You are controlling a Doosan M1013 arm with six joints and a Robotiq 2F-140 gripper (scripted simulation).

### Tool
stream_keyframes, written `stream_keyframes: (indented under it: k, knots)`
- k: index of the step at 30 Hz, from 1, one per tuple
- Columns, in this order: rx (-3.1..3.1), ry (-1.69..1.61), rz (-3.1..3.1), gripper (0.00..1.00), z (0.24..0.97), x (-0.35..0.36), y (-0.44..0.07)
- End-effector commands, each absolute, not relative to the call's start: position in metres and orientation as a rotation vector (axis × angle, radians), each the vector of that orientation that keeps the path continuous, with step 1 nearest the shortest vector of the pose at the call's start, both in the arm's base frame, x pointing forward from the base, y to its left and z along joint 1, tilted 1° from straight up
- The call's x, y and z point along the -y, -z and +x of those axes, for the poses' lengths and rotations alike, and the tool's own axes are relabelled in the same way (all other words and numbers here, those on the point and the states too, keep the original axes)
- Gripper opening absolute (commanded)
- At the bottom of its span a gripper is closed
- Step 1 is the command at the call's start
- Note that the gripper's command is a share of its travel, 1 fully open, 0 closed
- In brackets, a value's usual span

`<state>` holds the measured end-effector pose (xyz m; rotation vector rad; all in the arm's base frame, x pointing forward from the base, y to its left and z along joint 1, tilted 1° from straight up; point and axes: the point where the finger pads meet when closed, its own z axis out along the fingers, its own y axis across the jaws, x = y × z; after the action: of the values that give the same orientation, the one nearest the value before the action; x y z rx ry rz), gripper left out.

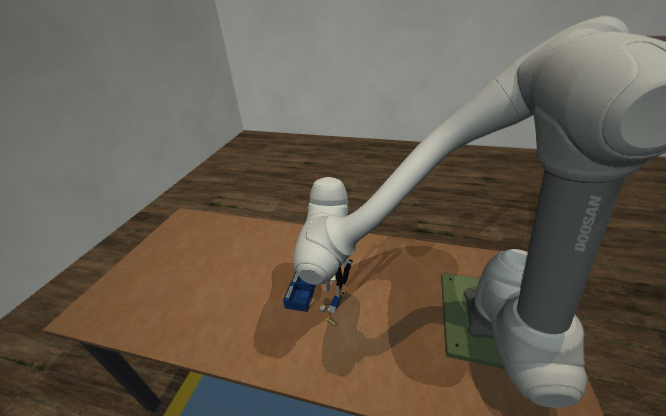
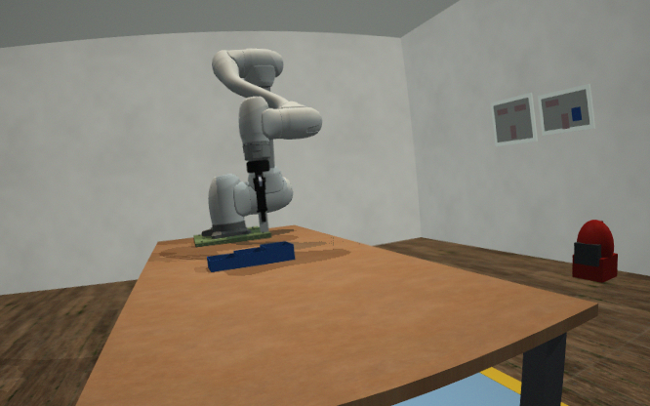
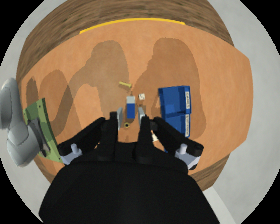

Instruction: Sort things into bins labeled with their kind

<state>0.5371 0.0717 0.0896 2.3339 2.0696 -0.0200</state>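
My gripper (image 1: 333, 290) (image 2: 264, 226) (image 3: 130, 113) is partly open and empty, pointing down above the table. A small blue block with a white end (image 1: 335, 301) (image 3: 131, 109) lies below and between the fingertips. A small white cube (image 1: 322, 308) (image 3: 142, 96) lies beside it. A yellow, brass-like piece (image 1: 330, 321) (image 3: 125, 84) lies farther along the table, and a small dark-centred ring (image 1: 342, 293) (image 3: 127, 125) lies near the block's other end. A white piece (image 3: 154, 137) is partly hidden by the right finger. The blue bins (image 1: 295, 304) (image 2: 252, 260) (image 3: 175, 113) stand in a row; their white labels are too small to read.
The arm's green base plate (image 1: 454, 330) (image 2: 231, 239) (image 3: 50, 131) is on the side of the small things away from the bins. In the top view, the arm's wrist hangs over the far end of the bins and hides part of them.
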Motion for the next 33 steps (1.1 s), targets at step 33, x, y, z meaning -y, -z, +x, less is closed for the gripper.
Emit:
stream_keyframes:
  k: [33]
  knots:
    - [-2.070,0.020,2.334,0.23,0.537,-0.070,-0.029]
